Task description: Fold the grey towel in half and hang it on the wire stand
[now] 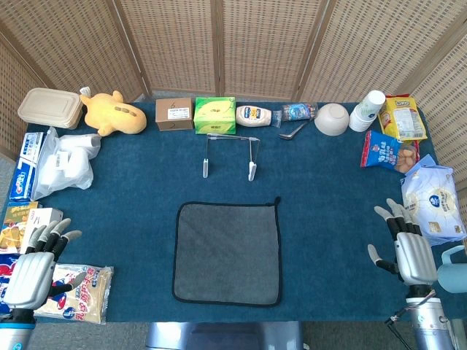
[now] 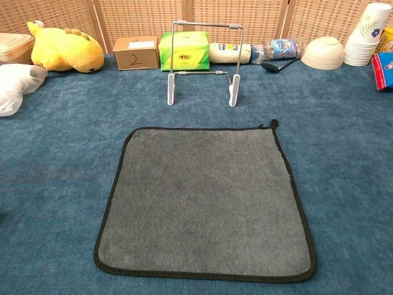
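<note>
Since the grey towel [image 1: 227, 252] lies flat and unfolded mid-table, just before the wire stand [image 1: 230, 155], pinching both near corners and lifting them evenly would fold it squarely; left hand [image 1: 35, 266] and right hand [image 1: 406, 244] wait empty, fingers spread

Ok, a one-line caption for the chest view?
Grey towel lies flat and unfolded before the empty wire stand.

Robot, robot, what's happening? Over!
Left hand, right hand open. Grey black-edged towel flat, unfolded. Wire stand bare, path clear.
</note>
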`<move>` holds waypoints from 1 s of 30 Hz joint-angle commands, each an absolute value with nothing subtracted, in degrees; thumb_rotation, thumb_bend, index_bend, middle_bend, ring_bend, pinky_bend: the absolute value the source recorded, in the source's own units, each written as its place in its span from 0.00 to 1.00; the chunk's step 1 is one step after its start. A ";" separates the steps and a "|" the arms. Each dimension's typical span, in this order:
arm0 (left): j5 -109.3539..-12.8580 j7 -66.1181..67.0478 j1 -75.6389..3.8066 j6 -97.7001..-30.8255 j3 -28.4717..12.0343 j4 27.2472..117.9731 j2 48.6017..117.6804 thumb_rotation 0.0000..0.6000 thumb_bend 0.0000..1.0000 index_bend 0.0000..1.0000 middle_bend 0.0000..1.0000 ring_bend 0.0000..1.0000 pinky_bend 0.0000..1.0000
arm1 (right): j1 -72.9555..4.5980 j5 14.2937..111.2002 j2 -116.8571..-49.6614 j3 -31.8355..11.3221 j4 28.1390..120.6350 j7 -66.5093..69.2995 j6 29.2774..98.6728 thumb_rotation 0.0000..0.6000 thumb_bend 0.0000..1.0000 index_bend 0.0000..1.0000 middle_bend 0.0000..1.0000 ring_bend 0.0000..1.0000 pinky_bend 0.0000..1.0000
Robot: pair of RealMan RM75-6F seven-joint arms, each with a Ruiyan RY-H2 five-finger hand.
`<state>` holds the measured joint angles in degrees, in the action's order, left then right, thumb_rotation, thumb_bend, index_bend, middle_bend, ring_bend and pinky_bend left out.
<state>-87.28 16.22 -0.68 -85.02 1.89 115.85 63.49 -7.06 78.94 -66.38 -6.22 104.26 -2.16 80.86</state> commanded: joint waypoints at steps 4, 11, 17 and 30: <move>-86.62 16.28 -0.91 -84.43 1.86 115.77 63.61 1.00 0.29 0.22 0.12 0.03 0.01 | -7.27 78.69 -66.55 -6.42 104.28 -2.33 80.67 1.00 0.35 0.14 0.05 0.00 0.00; -86.87 15.82 -1.12 -83.98 2.15 115.88 63.11 1.00 0.29 0.21 0.12 0.03 0.01 | -6.92 79.07 -66.55 -5.97 104.13 -1.70 80.86 1.00 0.35 0.14 0.05 0.00 0.00; -87.81 14.62 -1.70 -83.39 2.20 116.18 62.34 1.00 0.29 0.20 0.12 0.04 0.01 | -6.05 79.43 -66.20 -5.44 104.12 -1.43 81.80 1.00 0.35 0.14 0.05 0.00 0.00; -84.61 10.91 -6.11 -76.11 1.12 116.43 60.52 1.00 0.27 0.19 0.11 0.03 0.01 | -6.95 78.09 -66.05 -6.22 106.24 -4.98 80.95 1.00 0.35 0.14 0.05 0.00 0.00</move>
